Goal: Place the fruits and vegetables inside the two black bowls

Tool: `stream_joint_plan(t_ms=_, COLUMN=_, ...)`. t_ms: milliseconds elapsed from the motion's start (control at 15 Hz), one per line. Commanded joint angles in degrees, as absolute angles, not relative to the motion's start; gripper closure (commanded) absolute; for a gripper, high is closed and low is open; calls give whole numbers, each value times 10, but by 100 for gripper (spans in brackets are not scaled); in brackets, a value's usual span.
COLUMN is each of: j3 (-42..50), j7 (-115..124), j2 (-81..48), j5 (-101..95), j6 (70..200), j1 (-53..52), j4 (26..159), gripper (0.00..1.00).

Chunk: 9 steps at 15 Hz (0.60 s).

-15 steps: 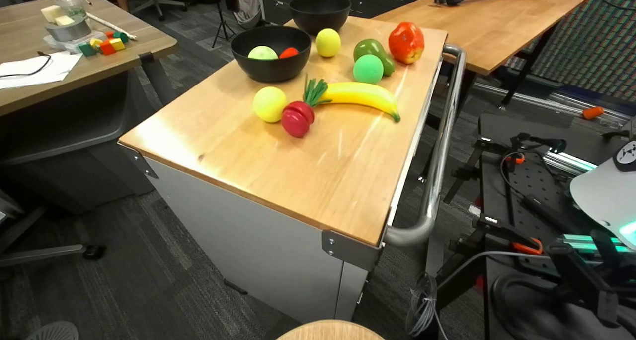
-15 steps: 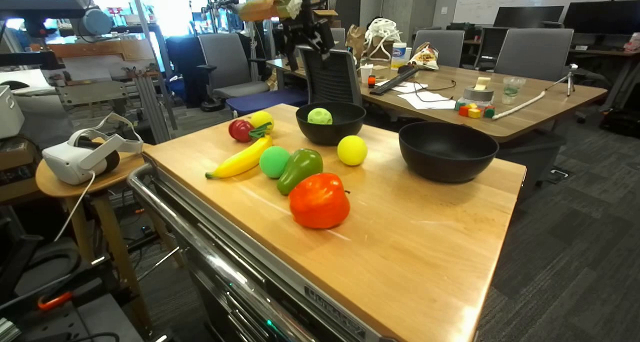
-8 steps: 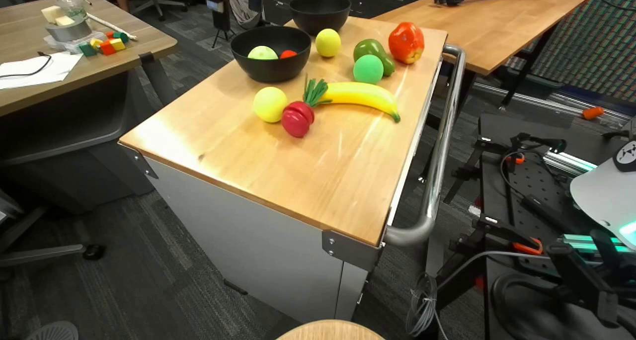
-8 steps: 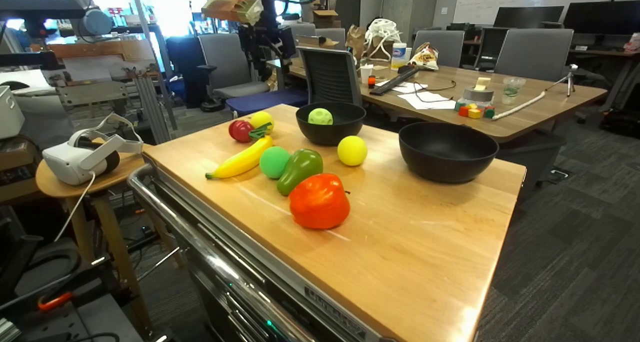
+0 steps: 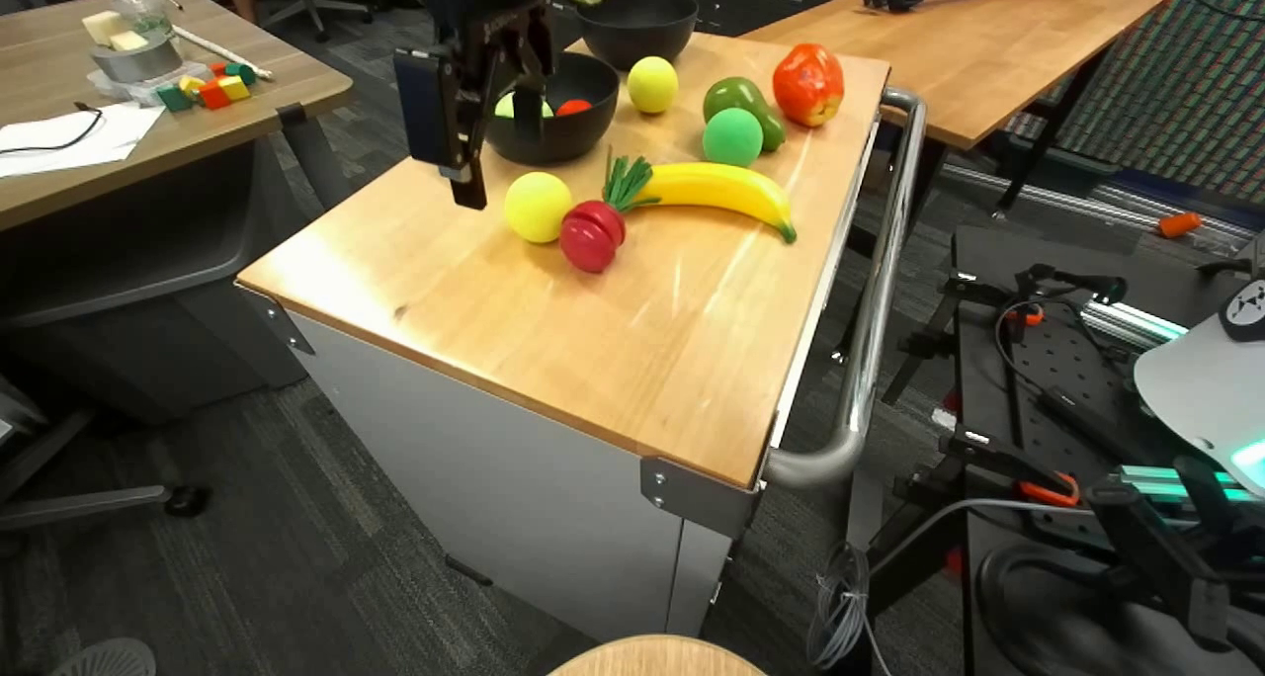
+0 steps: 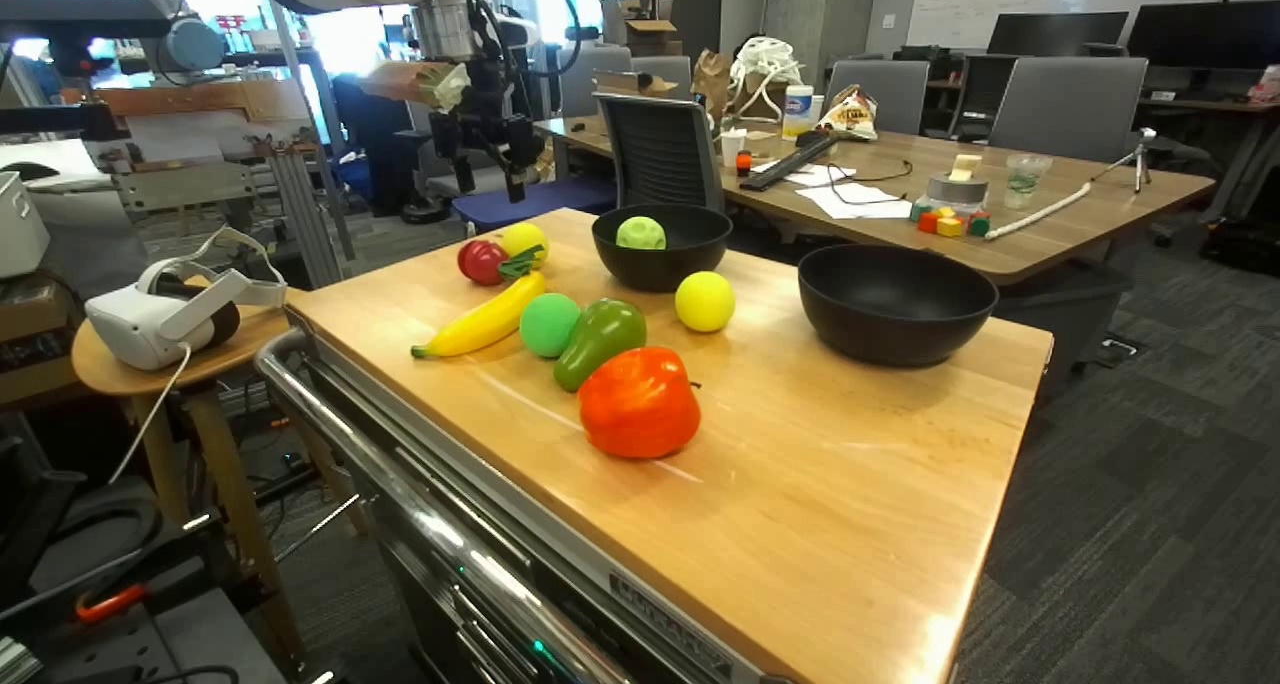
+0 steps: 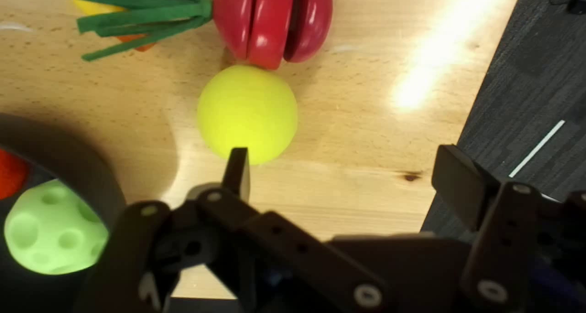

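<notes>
My gripper point(image 7: 339, 166) is open and empty in the wrist view, above the cart top. Its left finger overlaps the edge of a yellow ball point(image 7: 247, 111). A red sliced radish point(image 7: 270, 20) lies beside that ball. In an exterior view the gripper point(image 5: 501, 162) hangs in front of a black bowl point(image 5: 568, 142). That bowl holds a light green dimpled ball point(image 7: 50, 230) and a red piece point(image 7: 9, 173). The second black bowl point(image 6: 895, 314) shows nothing inside. A banana point(image 6: 480, 319), green ball point(image 6: 549, 324), avocado point(image 6: 605, 339), red pepper point(image 6: 640, 404) and another yellow ball point(image 6: 705, 301) lie on the wood.
The wooden cart top point(image 5: 593, 360) has a metal handle bar point(image 5: 875, 330) along one side. A stool with a white headset point(image 6: 190, 304) stands beside it. A table with colored blocks point(image 6: 945, 222) and papers stands behind.
The gripper has moved left and down in an exterior view. It has come into full sight over the cart, beside the bowl, in an exterior view. The fruits and bowls have not moved.
</notes>
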State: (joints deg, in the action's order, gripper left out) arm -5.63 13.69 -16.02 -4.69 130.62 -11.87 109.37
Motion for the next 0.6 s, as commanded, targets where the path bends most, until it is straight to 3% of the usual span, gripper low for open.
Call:
stream_joint_plan(t_ms=0, j3=-41, j7=188, j2=-169, j5=-113, j6=1337, j1=-134, j4=1110, gripper=0)
stream_joint_plan(t_ms=533, j3=-9, j7=275, j2=-203, j5=-220, j6=1378, j1=-147, j4=1116, gripper=0)
